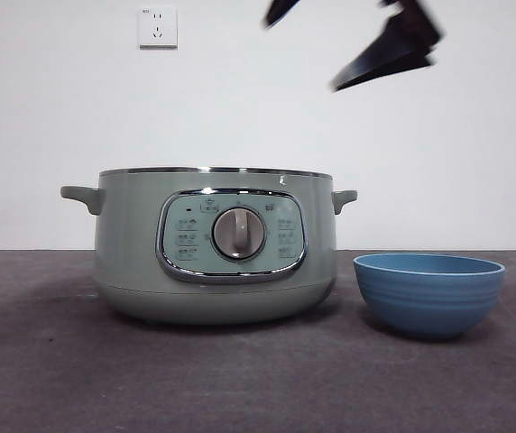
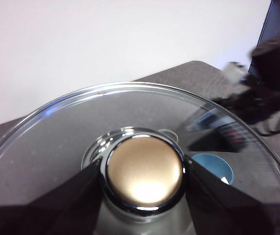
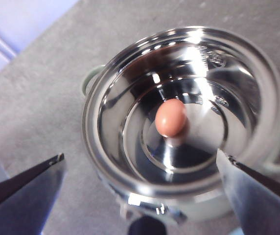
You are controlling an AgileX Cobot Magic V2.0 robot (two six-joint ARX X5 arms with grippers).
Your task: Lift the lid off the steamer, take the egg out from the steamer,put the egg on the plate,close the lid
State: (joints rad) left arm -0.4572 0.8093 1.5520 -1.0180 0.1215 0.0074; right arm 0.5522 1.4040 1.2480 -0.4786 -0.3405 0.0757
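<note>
The steamer [image 1: 213, 271] stands uncovered left of centre; the right wrist view shows its shiny steel rim [image 3: 92, 105]. A brown egg [image 3: 171, 117] lies at the middle of the steel pan inside. My right gripper [image 3: 140, 155] hangs open above the pot, jaws wide to either side, apart from the egg. Its dark parts [image 1: 389, 50] show at the top of the front view. My left gripper [image 2: 144, 171] is shut on the knob [image 2: 144, 178] of the clear lid [image 2: 76, 127], held up out of the front view. The blue bowl [image 1: 429, 293] stands right of the pot.
Two wall sockets [image 1: 157, 26] sit on the white wall behind. The dark grey table [image 1: 258, 379] runs in front of the pot and bowl. The other arm [image 2: 272, 63] shows beyond the lid in the left wrist view.
</note>
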